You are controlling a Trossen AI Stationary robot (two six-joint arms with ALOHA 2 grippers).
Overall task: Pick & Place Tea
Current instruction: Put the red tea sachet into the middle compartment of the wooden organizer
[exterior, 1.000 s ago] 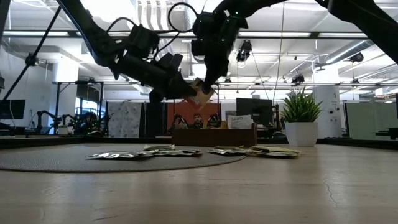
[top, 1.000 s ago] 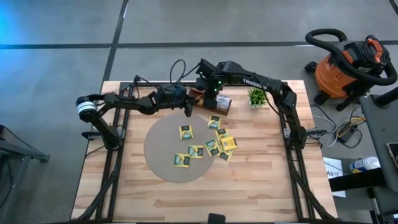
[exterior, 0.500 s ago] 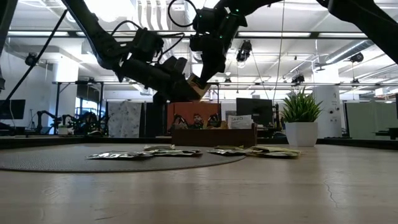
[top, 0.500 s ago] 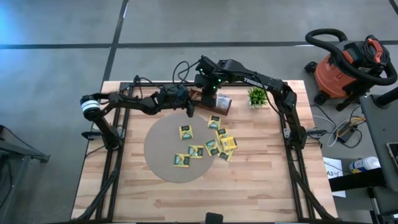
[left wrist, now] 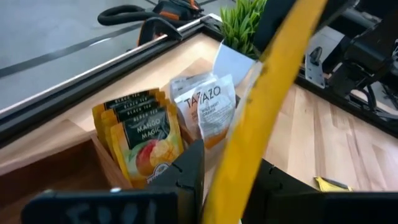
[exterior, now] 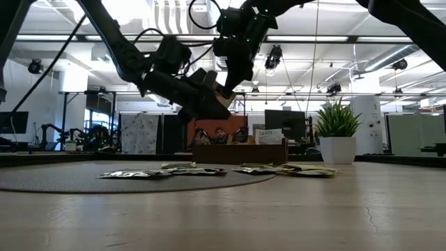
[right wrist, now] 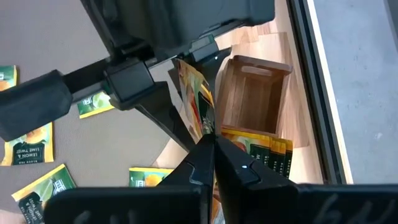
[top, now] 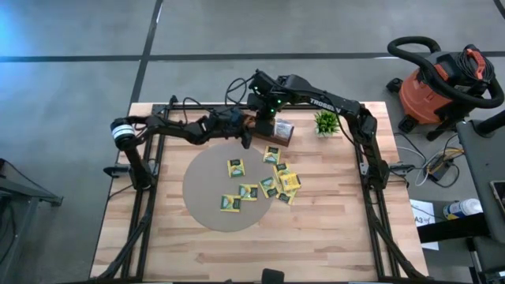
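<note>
Sorting is partly done, judging by the layout: the wooden tray (top: 271,130) at the far middle of the table already holds a row of yellow-orange mango sachets (left wrist: 138,138) and, in the compartment beside them, a few white sachets (left wrist: 205,107), while one end compartment (right wrist: 252,93) looks bare in the right wrist view.

Both arms meet just above the tray's left end. The left gripper (top: 245,139) reaches in from the left and has a yellow-orange sachet (right wrist: 194,106) on edge between its still part-open fingers; that packet shows as a yellow strip across the left wrist view. The right gripper (exterior: 231,81) comes down from the far side with its fingers pressed together, their tips at the same packet's edge. The right one is holding it.

About nine sachets (top: 272,177) remain loose, some on the round grey mat (top: 201,189) and some on the bare wood just right of it, all near the tray but outside it. A potted plant (top: 325,121) stands right of the tray.

So the held packet appears close to going in, probably with the matching mango row, and the scattered ones are left to gather afterwards.
</note>
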